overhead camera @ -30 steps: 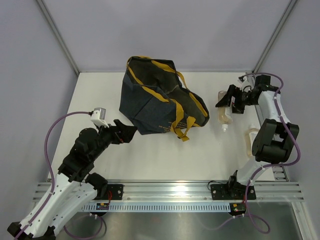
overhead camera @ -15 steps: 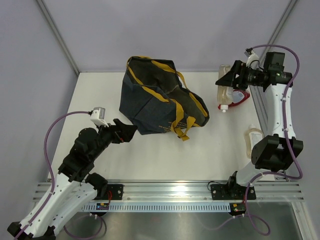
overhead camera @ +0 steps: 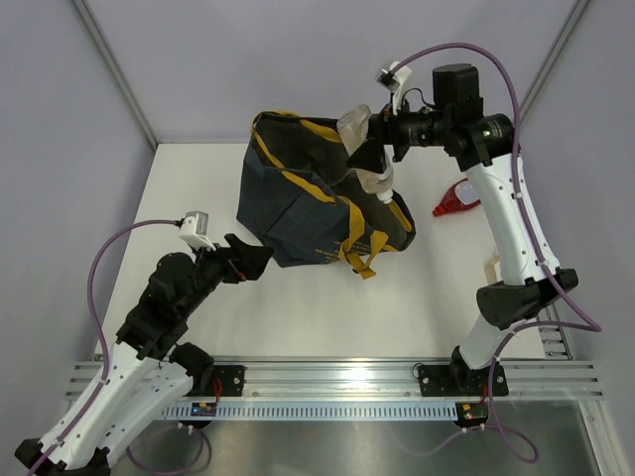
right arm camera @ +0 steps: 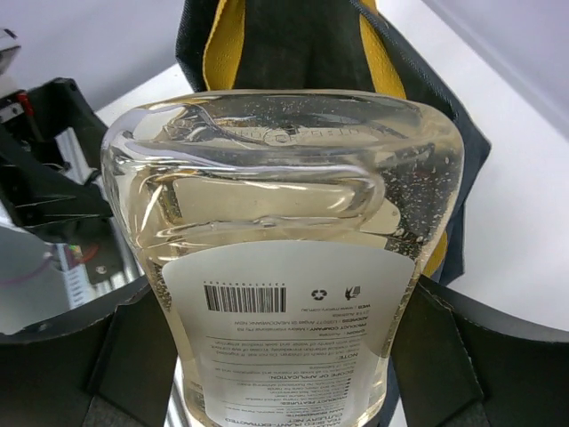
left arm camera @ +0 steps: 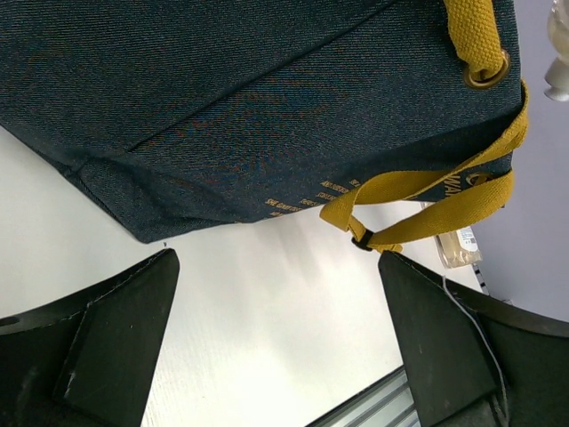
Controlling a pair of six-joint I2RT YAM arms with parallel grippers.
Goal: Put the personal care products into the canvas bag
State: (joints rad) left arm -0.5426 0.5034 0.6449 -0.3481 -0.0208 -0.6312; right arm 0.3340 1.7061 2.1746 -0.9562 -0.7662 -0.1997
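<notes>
Your left gripper rests with jaws spread and empty, just off the near-left corner of the canvas bag, which slumps at the far middle of the table. Over the bag's right end, your right gripper clamps a pale yellow bottle. A red bottle lies farther right.
</notes>
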